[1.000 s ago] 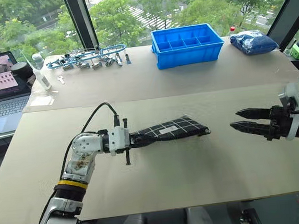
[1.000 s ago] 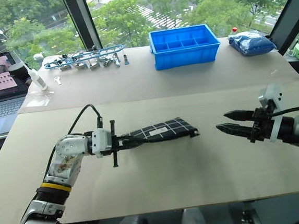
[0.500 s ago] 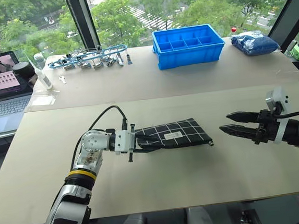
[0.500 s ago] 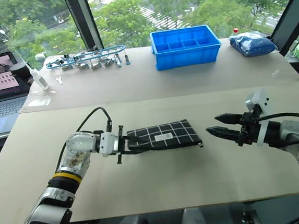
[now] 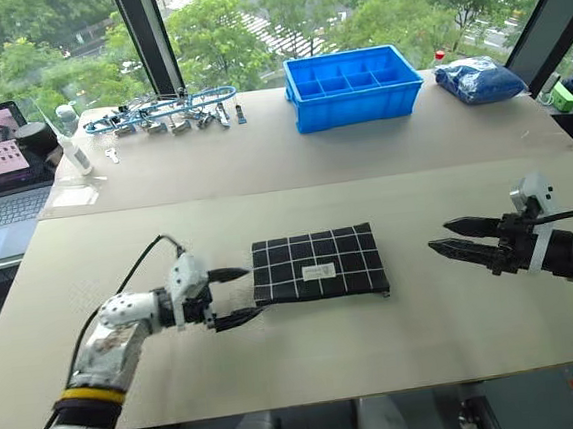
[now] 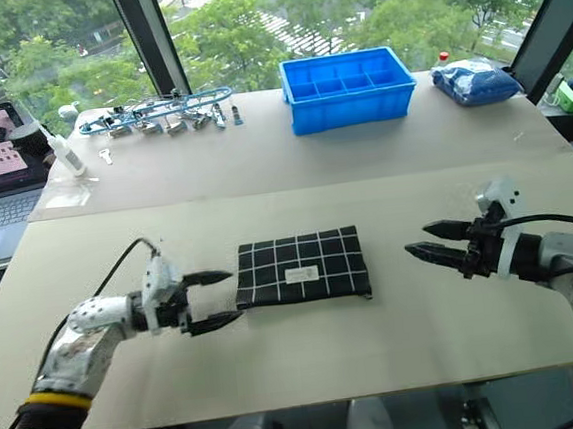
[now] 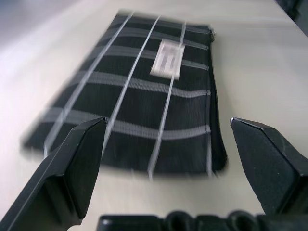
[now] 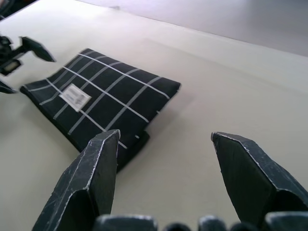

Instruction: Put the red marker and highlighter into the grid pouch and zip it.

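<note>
The left gripper [image 5: 231,297] sits nearest, at about eight o'clock on the table [image 5: 310,363], its two black fingers spread wide with nothing between them, tips just beside the short edge of the grid pouch [image 5: 317,264] but apart from it. The right gripper [image 5: 459,237] hangs at about four o'clock, jaws likewise parted and empty, near the pouch's other short edge with bare table between. The pouch lies flat at the middle of the table, white label up, long edges running nine to three o'clock; the right wrist view shows no zipper pull, the near corner being behind that gripper's finger. The red marker and highlighter cannot be made out anywhere, so whether they are already inside is not clear; the pouch looks only slightly plump. It reads as soft, light fabric that will sag and fold if lifted by one end, and will slide on the smooth board if pushed. A pinch on a corner or short edge seems the safest hold, with the other gripper on the pull strap, which is small and could slip. Farther off, at twelve o'clock, stands a blue bin [image 5: 354,86], with a cluster of tools [image 5: 162,111] at eleven and a laptop [image 5: 0,169] at ten
</note>
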Robot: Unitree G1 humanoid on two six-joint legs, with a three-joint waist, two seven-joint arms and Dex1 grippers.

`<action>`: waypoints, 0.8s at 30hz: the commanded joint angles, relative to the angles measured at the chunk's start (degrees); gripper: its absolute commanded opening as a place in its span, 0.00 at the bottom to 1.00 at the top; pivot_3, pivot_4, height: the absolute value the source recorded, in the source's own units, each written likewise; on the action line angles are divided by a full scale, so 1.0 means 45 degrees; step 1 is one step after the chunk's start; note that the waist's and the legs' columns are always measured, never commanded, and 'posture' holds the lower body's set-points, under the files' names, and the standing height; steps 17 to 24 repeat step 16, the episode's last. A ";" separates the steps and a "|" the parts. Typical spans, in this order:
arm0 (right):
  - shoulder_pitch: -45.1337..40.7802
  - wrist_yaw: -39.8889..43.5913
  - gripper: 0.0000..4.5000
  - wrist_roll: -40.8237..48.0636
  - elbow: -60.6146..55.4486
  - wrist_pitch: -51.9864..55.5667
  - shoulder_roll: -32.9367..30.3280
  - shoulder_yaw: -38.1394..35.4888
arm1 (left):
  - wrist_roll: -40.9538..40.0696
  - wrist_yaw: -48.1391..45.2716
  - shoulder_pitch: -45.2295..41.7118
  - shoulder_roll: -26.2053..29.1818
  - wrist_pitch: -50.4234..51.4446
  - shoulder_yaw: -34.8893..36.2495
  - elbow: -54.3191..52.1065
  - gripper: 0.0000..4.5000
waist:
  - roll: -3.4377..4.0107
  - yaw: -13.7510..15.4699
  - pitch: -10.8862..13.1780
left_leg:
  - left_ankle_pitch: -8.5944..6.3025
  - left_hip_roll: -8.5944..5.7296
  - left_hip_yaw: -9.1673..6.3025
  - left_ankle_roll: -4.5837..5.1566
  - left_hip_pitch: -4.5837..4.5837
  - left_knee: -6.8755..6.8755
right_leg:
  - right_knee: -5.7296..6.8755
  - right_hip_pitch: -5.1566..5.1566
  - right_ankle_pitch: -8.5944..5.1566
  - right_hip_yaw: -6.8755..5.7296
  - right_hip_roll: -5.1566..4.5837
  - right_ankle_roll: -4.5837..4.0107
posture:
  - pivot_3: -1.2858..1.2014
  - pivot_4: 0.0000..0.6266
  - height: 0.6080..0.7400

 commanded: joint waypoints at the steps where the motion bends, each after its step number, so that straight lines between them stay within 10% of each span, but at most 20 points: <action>1: -0.0500 0.0095 0.76 -0.0447 0.0896 -0.0818 -0.0182 -0.0219 | -0.2112 0.2491 0.0666 -0.0151 0.2913 0.2251 -0.1973 1.00 | 0.0000 0.0107 0.0001 | 0.0001 0.0000 -0.0001 -0.0001 0.0004 0.0001 | -0.0001 0.0003 -0.0001 -0.0001 -0.0001 0.0000 | 0.52 0.24 1.00; 10: -0.1209 0.0084 0.76 -0.1124 0.2981 -0.1786 0.0430 0.0179 | -0.3927 0.6405 0.2424 -0.1281 0.4371 0.6764 -0.2778 1.00 | 0.0003 0.0141 -0.0002 | 0.0021 0.0005 0.0001 -0.0039 0.0012 -0.0009 | -0.0011 -0.0004 0.0001 -0.0001 0.0005 -0.0023 | 0.52 0.24 1.00; 24: -0.1425 0.0203 0.76 -0.1622 0.3785 -0.2277 0.0558 0.0489 | -0.3632 0.7015 0.2667 -0.1564 0.3723 0.7409 -0.2418 1.00 | 0.0003 0.0262 -0.0001 | 0.0024 -0.0001 0.0004 -0.0045 0.0010 -0.0004 | -0.0018 0.0003 0.0001 0.0000 -0.0001 -0.0024 | 0.52 0.24 1.00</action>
